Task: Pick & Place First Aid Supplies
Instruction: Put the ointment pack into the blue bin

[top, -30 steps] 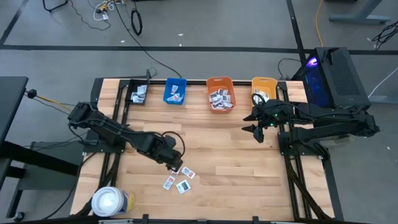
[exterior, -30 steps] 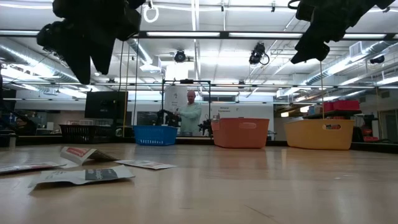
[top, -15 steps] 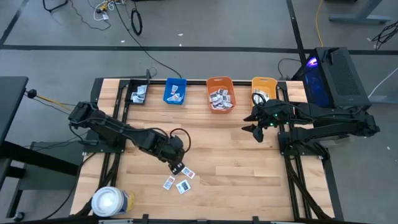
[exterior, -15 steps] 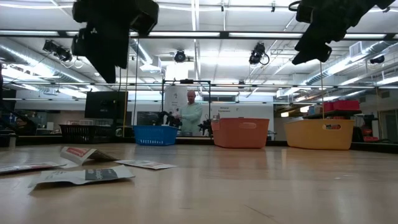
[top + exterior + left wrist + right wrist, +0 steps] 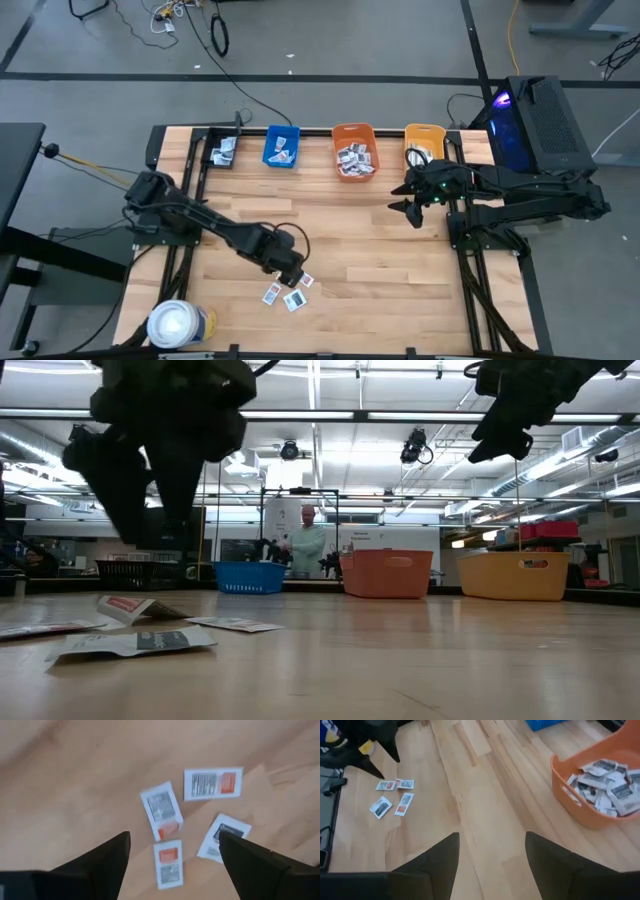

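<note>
Four first aid packets [image 5: 167,815] on bare table [image 5: 400,270] beneath wide-open, empty left tool [image 5: 172,865].

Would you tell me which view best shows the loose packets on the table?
The left wrist view: four packets with visible but blurred print. The high view shows them tiny, the right wrist view distant, the low view edge-on.

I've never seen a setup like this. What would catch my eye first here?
Probably the left gripper, its fingers spread wide, hovering just above four small packets scattered on the wooden table near its front edge. Next, the row of bright bins along the far edge: blue bin, orange bin heaped with packets, and yellow bin, with the right gripper hanging in front of them.
</note>
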